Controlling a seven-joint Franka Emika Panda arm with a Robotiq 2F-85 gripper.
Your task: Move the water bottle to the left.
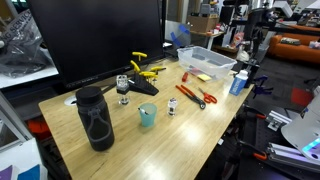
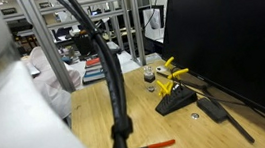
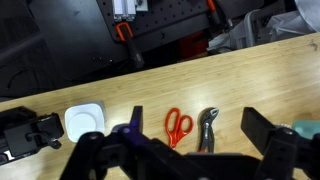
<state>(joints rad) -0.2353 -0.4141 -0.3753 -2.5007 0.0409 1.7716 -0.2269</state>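
Care matters here: with the gripper (image 3: pixel 176 148) spread wide and empty, we should centre it over the water bottle (image 1: pixel 238 82), upright just beside the clear bin (image 1: pixel 205 58), before closing.

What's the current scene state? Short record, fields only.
surface: wooden table
target: water bottle, upright near the table edge, close to the clear bin
gripper: open, empty, above the table
under gripper: red scissors and pliers lying side by side in the wrist view
others: black bottle and teal cup, both upright, apart
monitor: large dark screen behind the table
status: water bottle not yet grasped
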